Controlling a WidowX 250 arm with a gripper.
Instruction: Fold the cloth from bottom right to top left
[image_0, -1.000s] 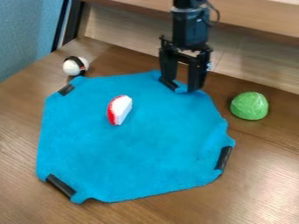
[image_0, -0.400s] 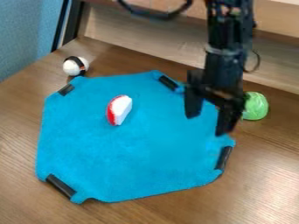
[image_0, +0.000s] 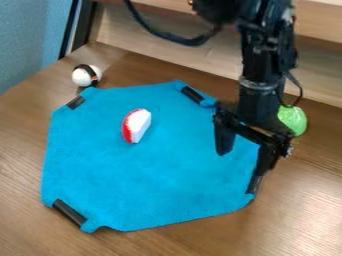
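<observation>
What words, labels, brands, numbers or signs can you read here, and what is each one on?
No text can be read: none on the blue cloth, the red-and-white piece or the green object.
Small pale specks on the black gripper are too blurred to tell as print.

A white ball with a black band sits near the desk's far left corner. A green, rounded lump, partly hidden, sits toward the far edge, at right. Between them, nearer the ball, lies a red-and-white wedge.
</observation>
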